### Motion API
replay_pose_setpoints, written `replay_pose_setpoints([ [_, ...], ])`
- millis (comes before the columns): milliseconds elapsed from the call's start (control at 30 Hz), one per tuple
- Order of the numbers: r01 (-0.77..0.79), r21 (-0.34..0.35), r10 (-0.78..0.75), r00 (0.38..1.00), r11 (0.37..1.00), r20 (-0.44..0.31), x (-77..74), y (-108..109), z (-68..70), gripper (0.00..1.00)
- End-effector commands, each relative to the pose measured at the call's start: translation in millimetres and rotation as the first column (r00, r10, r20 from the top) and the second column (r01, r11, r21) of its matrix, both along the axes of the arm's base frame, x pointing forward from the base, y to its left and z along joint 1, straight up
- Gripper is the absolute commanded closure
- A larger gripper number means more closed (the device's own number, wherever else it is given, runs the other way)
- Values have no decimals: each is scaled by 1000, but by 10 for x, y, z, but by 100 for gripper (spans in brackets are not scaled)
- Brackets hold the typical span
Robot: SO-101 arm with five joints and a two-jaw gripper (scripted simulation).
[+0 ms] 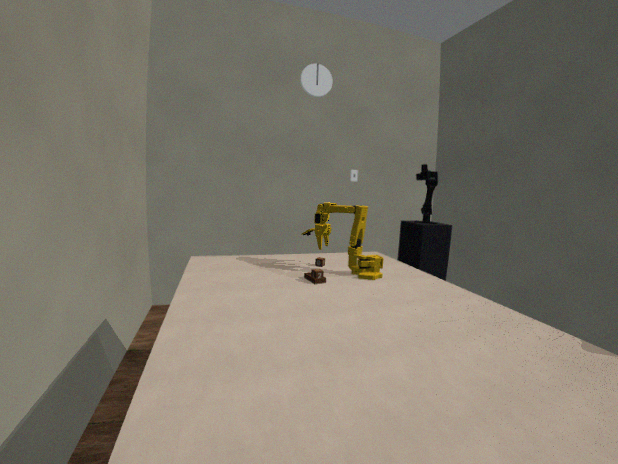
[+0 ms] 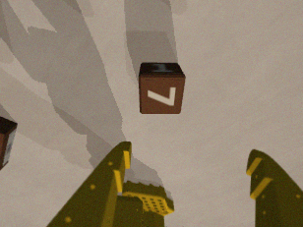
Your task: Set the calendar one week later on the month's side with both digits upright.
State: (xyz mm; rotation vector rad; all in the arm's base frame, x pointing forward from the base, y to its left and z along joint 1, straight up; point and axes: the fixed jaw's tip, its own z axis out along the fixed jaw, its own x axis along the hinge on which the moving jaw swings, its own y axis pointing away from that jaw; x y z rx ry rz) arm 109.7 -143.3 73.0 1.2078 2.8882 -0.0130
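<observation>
A brown date cube (image 1: 320,261) (image 2: 162,89) stands alone on the table behind the tray. In the wrist view its near face shows a white 7 lying sideways and its dark top shows a 1. The dark brown tray (image 1: 313,280) lies flat on the table in front of it, with the other cube (image 1: 317,273) standing in it. A dark corner, the tray or that cube, shows at the left edge of the wrist view (image 2: 5,141). My gripper (image 1: 322,241) (image 2: 191,151) hangs above the lone cube, open, with nothing between its jaws.
The arm's yellow base (image 1: 369,266) sits on the table right of the tray. A black pedestal (image 1: 424,247) with a black robot arm is behind the table's right side. The table's left edge drops to a wooden floor (image 1: 125,380).
</observation>
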Motion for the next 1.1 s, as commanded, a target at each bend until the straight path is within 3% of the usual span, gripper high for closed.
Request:
replay_pose_setpoints([
  [0, 22, -98, -15, 997, 995, 71, 29, -73, 196, 64],
  [200, 38, -232, 1, 986, 972, 167, 41, -91, 464, 65],
  [267, 38, -232, 1, 986, 972, 167, 41, -91, 464, 65],
  [567, 78, -397, 43, 958, 915, 285, 19, -58, 814, 65],
  [1067, 74, -421, 60, 954, 904, 295, 12, -49, 857, 65],
])
